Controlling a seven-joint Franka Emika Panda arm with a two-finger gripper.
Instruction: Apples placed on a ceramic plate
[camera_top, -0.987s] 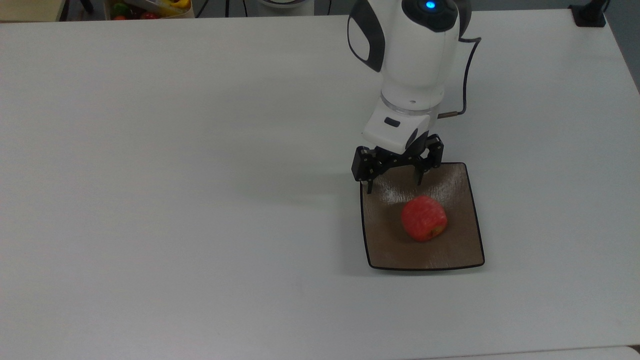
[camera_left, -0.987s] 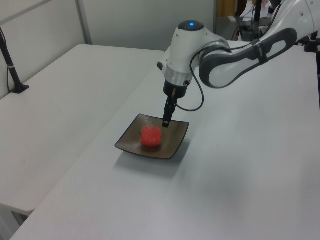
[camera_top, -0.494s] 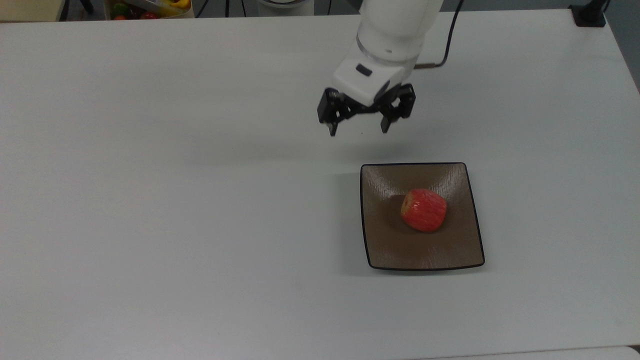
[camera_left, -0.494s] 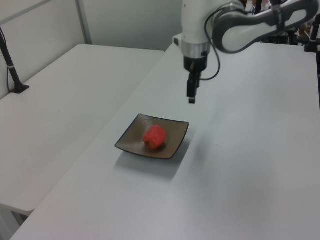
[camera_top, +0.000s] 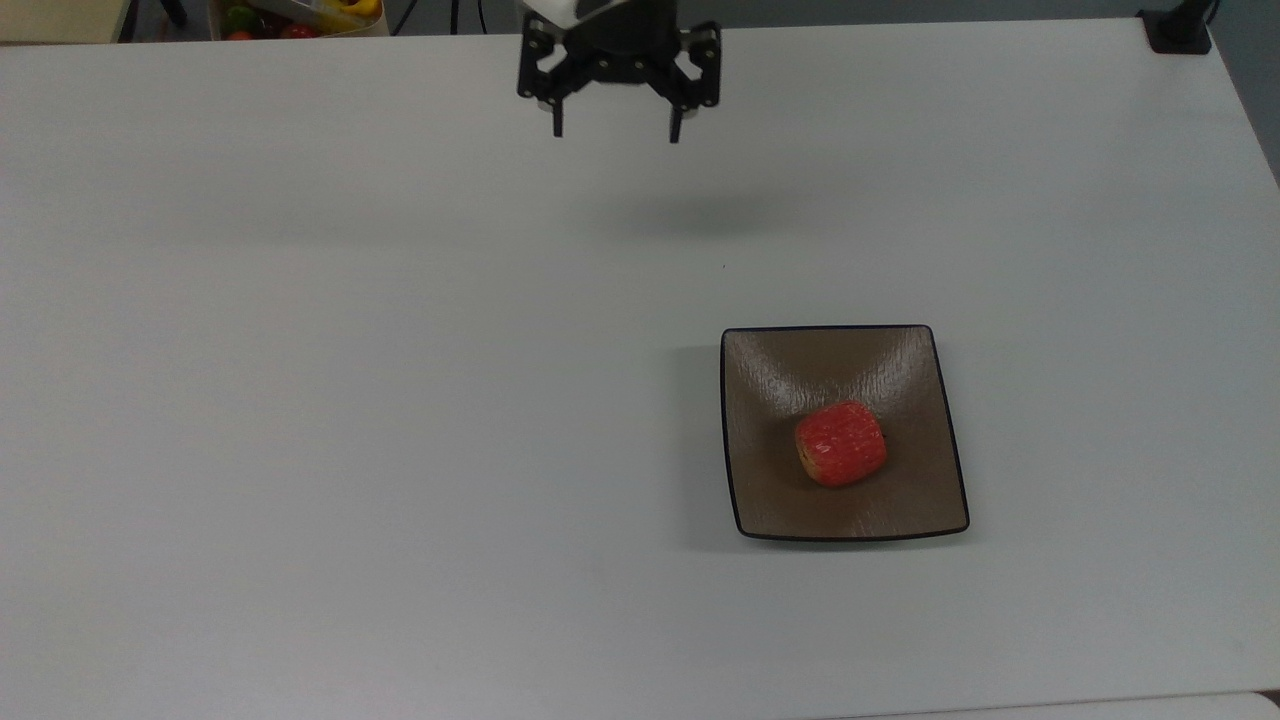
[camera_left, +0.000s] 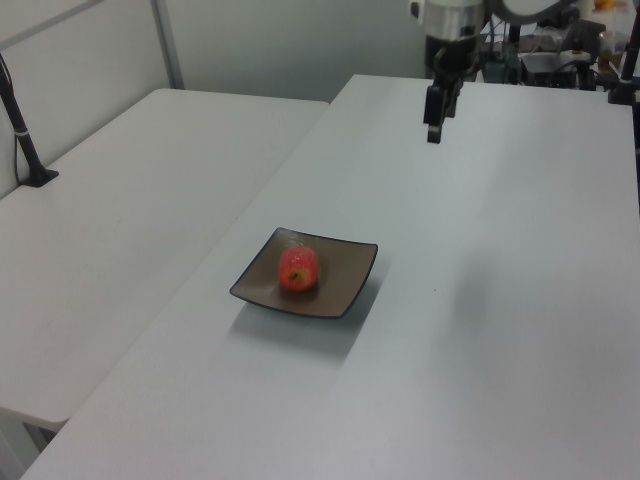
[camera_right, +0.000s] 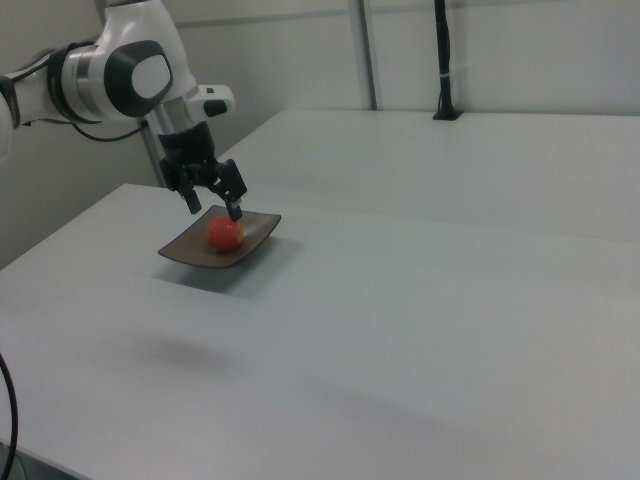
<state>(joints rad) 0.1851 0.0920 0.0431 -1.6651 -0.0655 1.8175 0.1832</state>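
Since a second ago the gripper (camera_top: 615, 128) has been pulling away from the ceramic plate (camera_top: 760, 500), and it is now hanging well apart from it, up near the top view's upper edge, fingers spread wide and carrying nothing. That retreat is suggesting the placing is done: the apple (camera_top: 841, 444) is resting in the dished middle of the plate, where the slope is likely keeping it from rolling onto the white table (camera_top: 300, 400).

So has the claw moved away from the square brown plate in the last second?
Yes. The claw went from the square brown plate's far edge toward the top view's upper left.
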